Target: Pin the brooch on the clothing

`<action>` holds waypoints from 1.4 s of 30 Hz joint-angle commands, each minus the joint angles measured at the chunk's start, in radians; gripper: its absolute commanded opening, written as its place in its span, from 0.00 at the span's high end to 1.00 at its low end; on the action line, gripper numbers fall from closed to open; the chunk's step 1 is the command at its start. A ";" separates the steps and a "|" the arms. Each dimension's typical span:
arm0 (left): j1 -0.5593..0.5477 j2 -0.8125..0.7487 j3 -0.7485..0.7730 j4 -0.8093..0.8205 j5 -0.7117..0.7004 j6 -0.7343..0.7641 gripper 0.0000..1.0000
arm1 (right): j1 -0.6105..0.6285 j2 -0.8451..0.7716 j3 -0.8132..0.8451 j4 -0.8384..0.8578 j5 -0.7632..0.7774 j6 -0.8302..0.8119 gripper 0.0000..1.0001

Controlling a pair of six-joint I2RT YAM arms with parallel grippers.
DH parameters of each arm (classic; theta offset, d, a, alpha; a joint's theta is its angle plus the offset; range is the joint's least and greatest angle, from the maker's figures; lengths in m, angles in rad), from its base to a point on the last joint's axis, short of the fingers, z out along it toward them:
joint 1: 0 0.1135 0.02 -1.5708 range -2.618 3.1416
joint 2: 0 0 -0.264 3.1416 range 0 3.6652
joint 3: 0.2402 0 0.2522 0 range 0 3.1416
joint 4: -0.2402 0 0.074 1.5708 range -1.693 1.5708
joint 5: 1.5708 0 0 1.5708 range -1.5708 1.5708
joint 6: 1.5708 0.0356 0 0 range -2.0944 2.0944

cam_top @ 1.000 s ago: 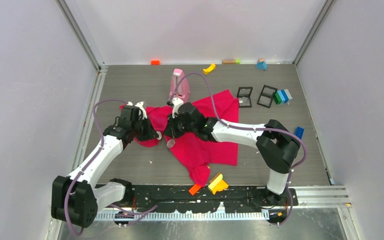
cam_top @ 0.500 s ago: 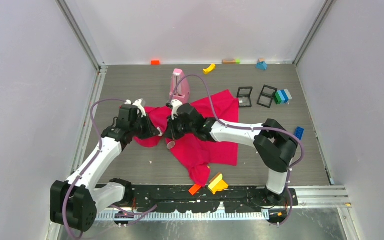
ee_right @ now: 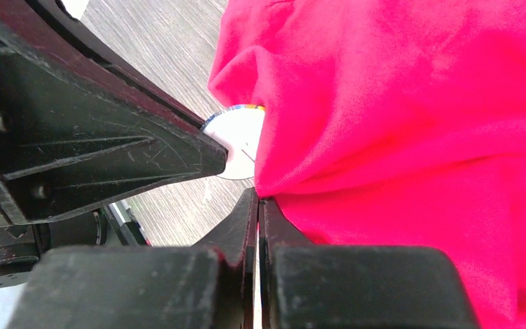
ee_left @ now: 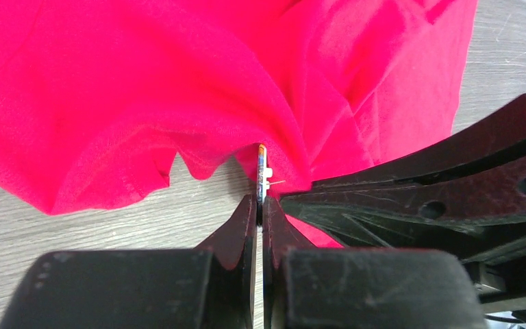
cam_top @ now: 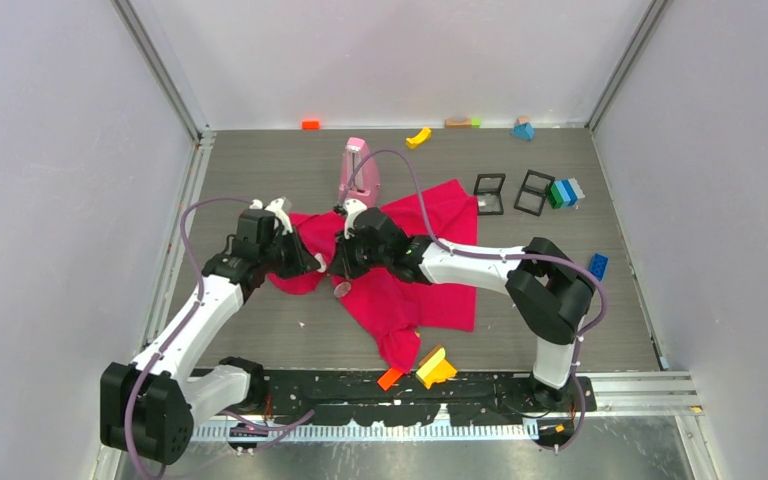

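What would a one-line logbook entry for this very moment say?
left claw: shut on brooch | right claw: shut on clothing fold | brooch: edge against the fold | pinned: cannot tell

The left gripper (ee_left: pixel 260 200), pinching the brooch (ee_right: pixel 237 140), and the right gripper (ee_right: pixel 257 197), pinching the clothing (cam_top: pixel 430 275), are crowding tip to tip at the shirt's left edge. A pink pyramid (cam_top: pixel 358 170) is standing just beyond them. The table (cam_top: pixel 250 165) is lying open far left and near left.

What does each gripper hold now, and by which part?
The left gripper pinches the brooch by its rim, seen edge-on. The right gripper pinches a fold of the clothing.
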 commanded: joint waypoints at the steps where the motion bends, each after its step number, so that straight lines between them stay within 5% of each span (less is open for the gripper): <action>1: -0.004 0.021 0.008 -0.025 -0.013 0.024 1.00 | 0.006 -0.068 0.003 0.043 0.059 0.013 0.99; 42: -0.004 -0.044 -0.013 0.082 0.022 -0.060 1.00 | 0.034 0.051 0.082 -0.067 -0.069 -0.045 0.99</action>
